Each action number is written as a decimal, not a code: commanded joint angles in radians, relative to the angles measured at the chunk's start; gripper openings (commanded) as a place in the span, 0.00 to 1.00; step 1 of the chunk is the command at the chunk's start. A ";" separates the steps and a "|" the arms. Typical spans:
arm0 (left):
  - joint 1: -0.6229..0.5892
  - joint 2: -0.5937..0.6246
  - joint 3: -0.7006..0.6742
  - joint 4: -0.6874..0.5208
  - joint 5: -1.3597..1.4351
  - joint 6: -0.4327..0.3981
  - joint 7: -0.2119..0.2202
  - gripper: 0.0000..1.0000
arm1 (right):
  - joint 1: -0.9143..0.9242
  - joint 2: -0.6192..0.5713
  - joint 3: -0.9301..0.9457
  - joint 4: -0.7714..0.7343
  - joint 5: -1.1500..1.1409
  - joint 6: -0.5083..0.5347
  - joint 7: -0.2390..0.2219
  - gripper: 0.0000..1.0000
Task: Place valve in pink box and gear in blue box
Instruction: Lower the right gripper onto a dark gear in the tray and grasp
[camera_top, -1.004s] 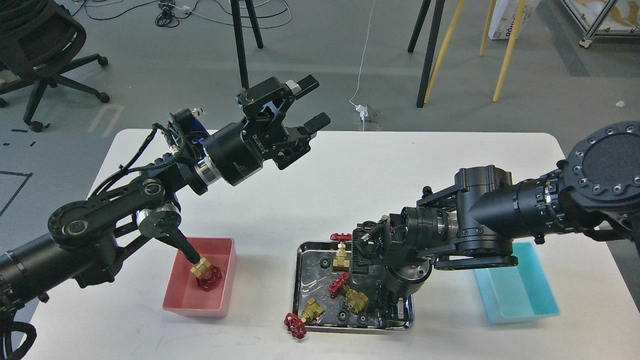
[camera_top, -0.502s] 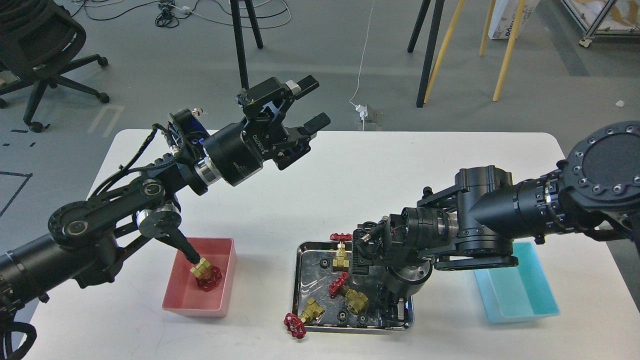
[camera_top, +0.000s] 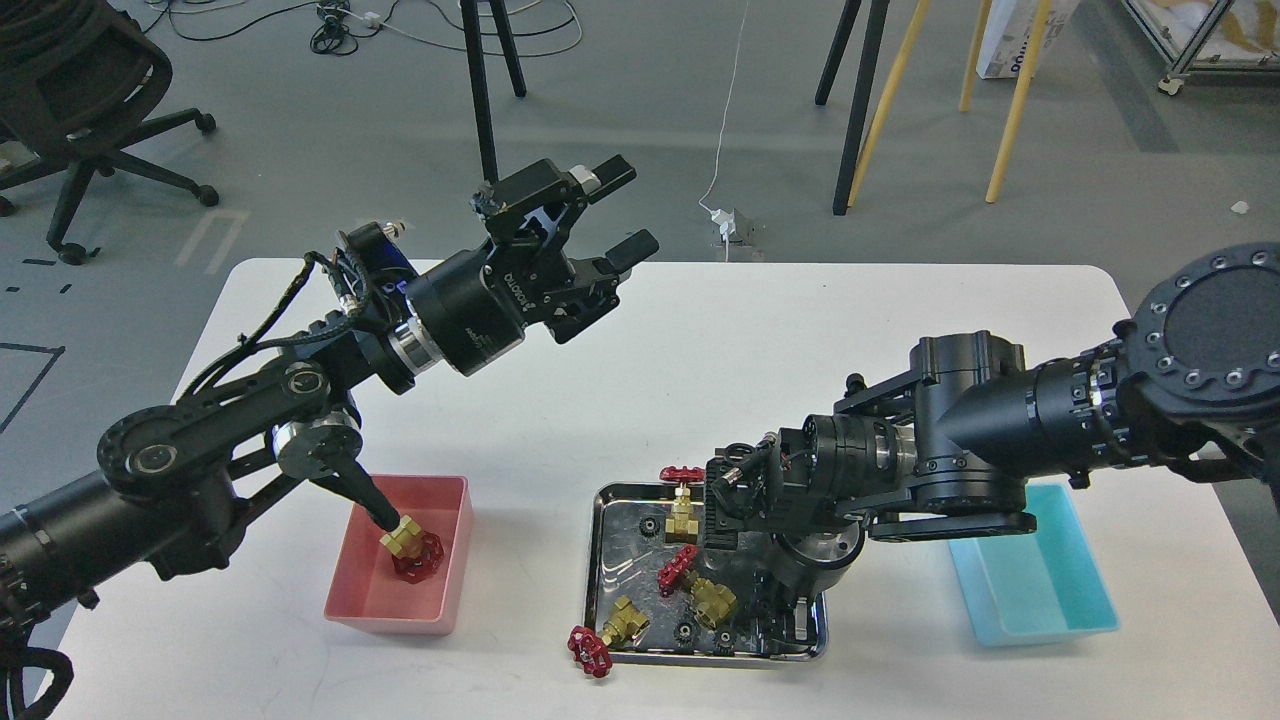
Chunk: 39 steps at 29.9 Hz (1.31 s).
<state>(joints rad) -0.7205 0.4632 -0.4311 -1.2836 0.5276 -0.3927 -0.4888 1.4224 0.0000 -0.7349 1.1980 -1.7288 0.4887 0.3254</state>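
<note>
One valve lies in the pink box at the front left. Three more valves lie in the steel tray: one at its back, one in the middle, and one at the front left with its red handwheel over the rim. Small black gears lie in the tray. My left gripper is open and empty, raised over the table's back. My right gripper points down into the tray's right part; its fingers are dark and cannot be told apart. The blue box looks empty.
The white table bears the two boxes and the tray along its front. My right forearm hangs over the blue box's back-left rim. Tripod legs, cables and an office chair stand on the floor behind the table.
My left gripper has barely moved. The right arm and the objects have not visibly moved.
</note>
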 joint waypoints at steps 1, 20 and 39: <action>0.001 0.000 0.000 0.001 0.000 0.000 0.000 0.77 | 0.000 0.000 0.000 0.000 0.000 0.000 0.001 0.39; 0.006 -0.008 0.000 0.001 0.000 0.000 0.000 0.77 | -0.005 0.000 0.000 -0.005 0.001 0.000 0.001 0.20; 0.006 -0.014 0.000 0.001 0.000 0.000 0.000 0.77 | 0.043 0.000 0.012 -0.003 0.003 0.000 0.009 0.16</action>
<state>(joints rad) -0.7148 0.4537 -0.4311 -1.2825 0.5277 -0.3926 -0.4888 1.4538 -0.0001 -0.7229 1.1947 -1.7259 0.4887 0.3338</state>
